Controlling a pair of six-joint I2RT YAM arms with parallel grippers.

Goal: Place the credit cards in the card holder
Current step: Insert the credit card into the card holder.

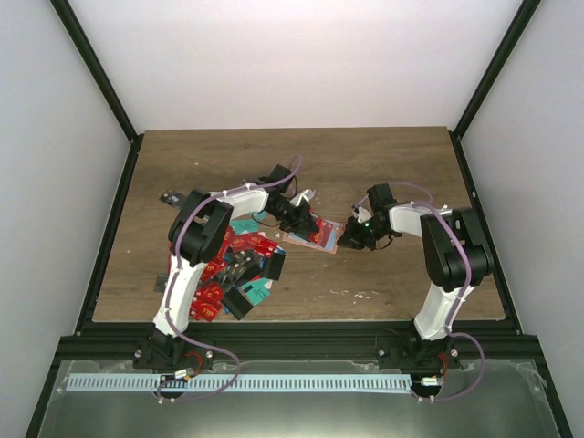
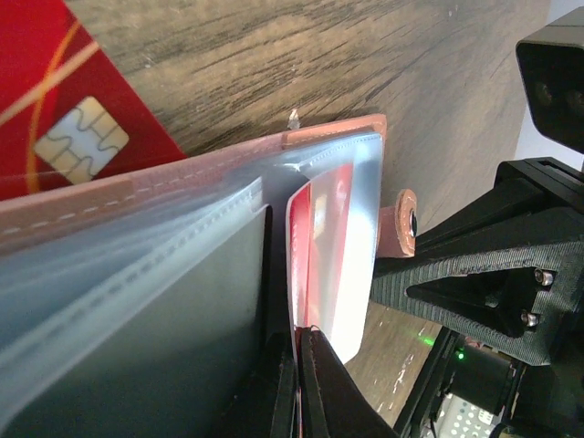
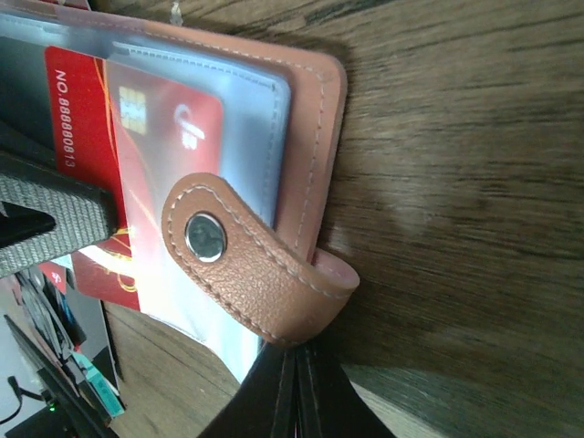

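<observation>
The salmon-pink card holder lies open at mid table, its clear sleeves spread out. My left gripper is shut on a red-and-white credit card that stands partway inside one sleeve. My right gripper is shut at the holder's right edge, just under its snap strap, which hides the pinch point. The held card shows through the sleeve. A red chip card lies under the holder. More credit cards are heaped by the left arm.
The card heap of red, teal and black cards spreads from the left arm's base toward mid table. A small black object lies at the far left. Black frame rails border the wooden table.
</observation>
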